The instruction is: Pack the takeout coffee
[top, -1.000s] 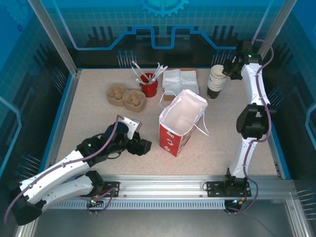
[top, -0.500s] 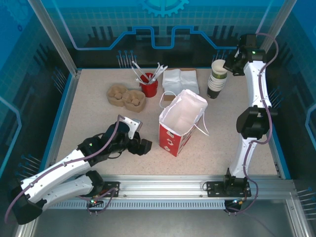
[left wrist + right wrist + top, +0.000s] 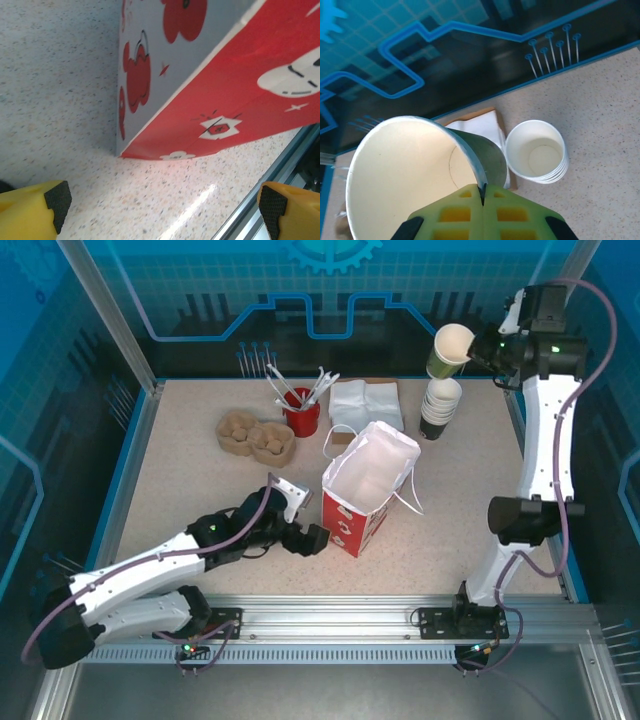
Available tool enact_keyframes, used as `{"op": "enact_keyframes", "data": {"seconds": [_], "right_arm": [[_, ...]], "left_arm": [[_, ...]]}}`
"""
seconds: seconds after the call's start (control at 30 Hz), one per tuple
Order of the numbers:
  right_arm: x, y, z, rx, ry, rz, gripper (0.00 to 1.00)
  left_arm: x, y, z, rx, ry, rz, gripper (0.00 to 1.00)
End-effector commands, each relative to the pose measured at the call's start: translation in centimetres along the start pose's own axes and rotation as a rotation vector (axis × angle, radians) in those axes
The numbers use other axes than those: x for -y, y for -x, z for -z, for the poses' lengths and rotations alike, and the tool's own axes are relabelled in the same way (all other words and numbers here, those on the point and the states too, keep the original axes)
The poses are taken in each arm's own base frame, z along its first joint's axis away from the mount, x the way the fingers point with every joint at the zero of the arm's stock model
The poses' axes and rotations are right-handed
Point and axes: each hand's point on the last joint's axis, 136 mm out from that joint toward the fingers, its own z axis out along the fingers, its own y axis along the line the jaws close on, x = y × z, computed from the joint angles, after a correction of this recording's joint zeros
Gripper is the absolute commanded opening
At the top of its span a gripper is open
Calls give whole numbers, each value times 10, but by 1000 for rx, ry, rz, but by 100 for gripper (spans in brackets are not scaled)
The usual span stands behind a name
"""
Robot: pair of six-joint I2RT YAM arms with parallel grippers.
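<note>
Here the right pincer (image 3: 482,200) is clamped on the rim of a lidless green paper cup (image 3: 415,170), above the cup stack (image 3: 537,150). The left pincer (image 3: 165,202) stands wide apart and empty, the red bag (image 3: 225,90) just ahead.

The paper bag (image 3: 368,490) stands mid-table, the left gripper (image 3: 318,538) just left of it. Napkins (image 3: 365,402) lie behind it, a utensil cup (image 3: 301,412) and cup carrier (image 3: 256,435) farther left. Far right, the right gripper (image 3: 478,350) holds a lidless cup (image 3: 452,348) above the cup stack (image 3: 440,405).

The bag (image 3: 240,90) stands just ahead of my left pincer (image 3: 162,200). Cup stack (image 3: 559,167) and napkins (image 3: 477,127) lie below my right pincer (image 3: 482,192).
</note>
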Motion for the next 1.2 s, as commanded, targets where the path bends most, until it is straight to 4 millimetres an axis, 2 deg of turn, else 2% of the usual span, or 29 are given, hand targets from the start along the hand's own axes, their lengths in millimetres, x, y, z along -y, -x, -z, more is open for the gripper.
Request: {"op": "enact_keyframes", "data": {"seconds": [0.0,0.23,0.63,0.87,1.03,1.17], "right_arm": [[-19,-10,40,-8,77,-9,0],[-31,-40,90,-32,140,1,0],[-36,-104,146,-94,207,33,0],[-30,-121,172,-77,181,62,0],[-39,-131,185,-80,239,69,0],[-50,-145,184,-102,314,68,0]], "left_arm": [[10,4,-17,27,-45,31,98],[6,10,-44,58,-23,88,97],[-12,29,-78,108,103,150,97],[-21,46,-98,120,137,197,97],[-27,61,-111,122,136,231,97],[-33,67,-113,123,138,254,98]]}}
